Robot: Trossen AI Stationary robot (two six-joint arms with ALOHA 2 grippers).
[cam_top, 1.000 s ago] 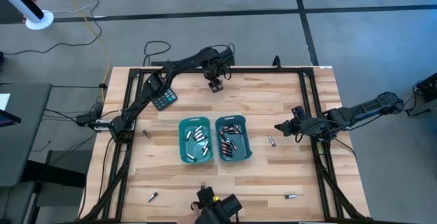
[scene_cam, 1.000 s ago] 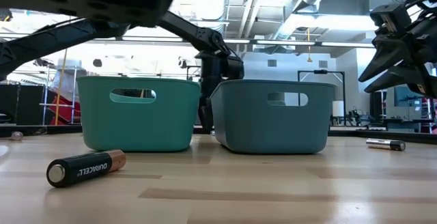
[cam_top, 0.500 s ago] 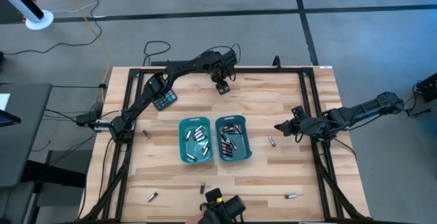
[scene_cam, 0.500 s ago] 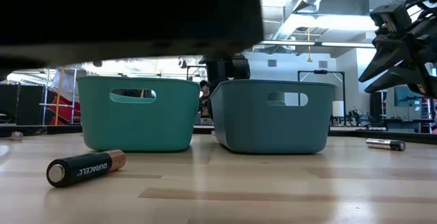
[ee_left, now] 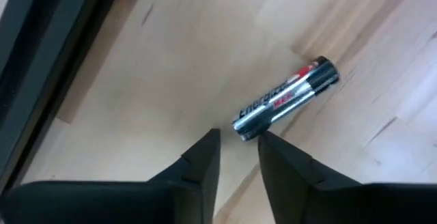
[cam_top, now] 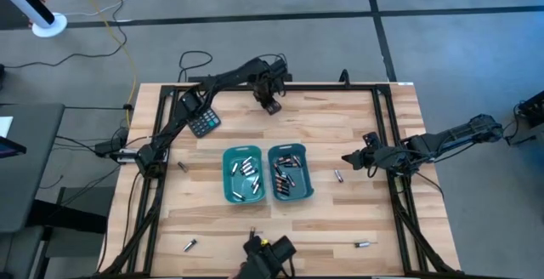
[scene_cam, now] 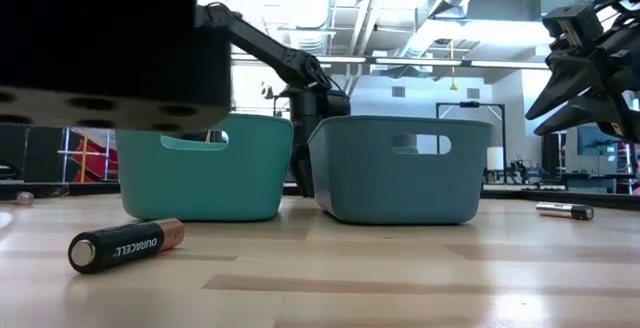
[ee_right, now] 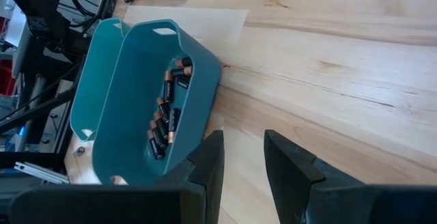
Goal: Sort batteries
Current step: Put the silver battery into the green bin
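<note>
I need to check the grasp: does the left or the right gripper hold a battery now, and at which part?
Nothing is held. The left gripper has its fingers just at the near end of a silver battery lying on the table, not clamped on it. The right gripper is open and empty.

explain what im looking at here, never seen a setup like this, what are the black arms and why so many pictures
These are two robot arms at a wooden table, sorting batteries. One picture looks straight down from above, one looks level across the tabletop, and two come from cameras on the arms' wrists.

In the middle stand two teal bins: the left bin holds silvery batteries, the right bin dark ones with copper ends. A few loose batteries lie around them, and a calculator sits near the far left.

The left gripper is at the far edge, its fingers standing either side of the end of a silver battery lying on the wood, not lifted. The right gripper hangs open at the right side, holding nothing.
</note>
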